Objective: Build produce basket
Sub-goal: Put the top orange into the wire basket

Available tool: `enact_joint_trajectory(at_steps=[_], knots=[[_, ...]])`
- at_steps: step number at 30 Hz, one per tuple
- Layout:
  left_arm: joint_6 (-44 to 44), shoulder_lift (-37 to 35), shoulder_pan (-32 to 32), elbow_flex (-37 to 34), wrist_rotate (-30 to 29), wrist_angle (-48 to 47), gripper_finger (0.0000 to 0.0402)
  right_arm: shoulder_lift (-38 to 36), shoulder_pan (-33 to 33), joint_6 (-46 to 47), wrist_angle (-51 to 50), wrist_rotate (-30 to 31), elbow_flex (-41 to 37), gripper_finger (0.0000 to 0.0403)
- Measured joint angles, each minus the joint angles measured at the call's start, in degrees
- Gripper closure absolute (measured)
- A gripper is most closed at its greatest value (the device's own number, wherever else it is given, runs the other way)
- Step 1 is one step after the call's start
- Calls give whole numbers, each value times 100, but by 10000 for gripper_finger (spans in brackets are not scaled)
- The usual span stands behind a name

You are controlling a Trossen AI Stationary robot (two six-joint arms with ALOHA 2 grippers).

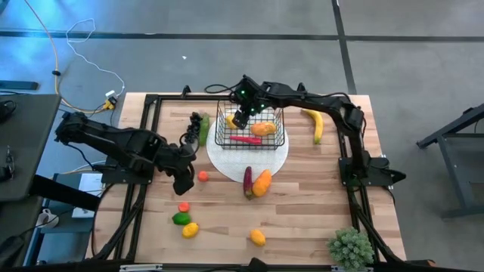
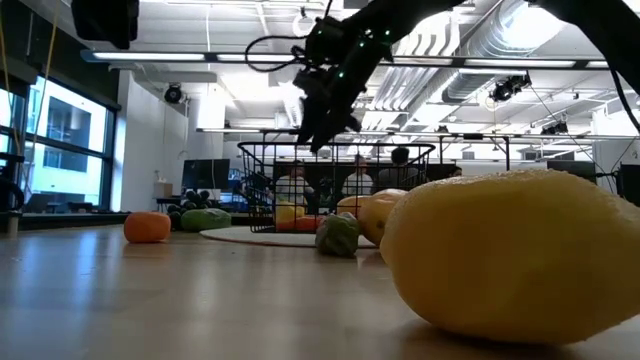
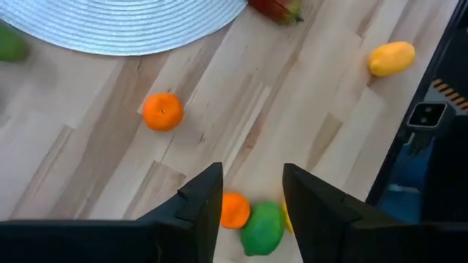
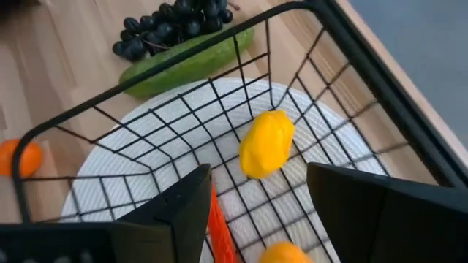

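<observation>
Bright ceiling strips glare overhead; foreground lemon blurred; tabletop evenly lit, soft shadows.

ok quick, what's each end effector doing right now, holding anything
Left end effector: open, empty, above the table near the small orange.
Right end effector: open, empty, over the basket, a lemon below it.

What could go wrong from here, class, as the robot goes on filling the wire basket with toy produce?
1. The right pincer hangs open over the basket, close to its rim; it might snag the wire.
2. The left pincer is open above a tight cluster: an orange piece touching a green piece. Closing may catch both or push one away.
</observation>
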Motion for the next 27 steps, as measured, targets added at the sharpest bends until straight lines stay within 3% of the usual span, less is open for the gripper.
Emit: enact_joint_trajectory(at_steps=[4,11,18,27], knots=[[239,115,13,0,-131,-28,237,-323,-67,0,-236,15,1,197],[1645,541,64,-1,-495,-27,191,-908,-137,26,-507,263,2,197],[2780,916,55,-370,-548,345,188,-1366,-276,26,-825,619,7,197],[3159,921,256,-1130,-642,1202,188,-1560,-347,42,-1241,683,4,197]])
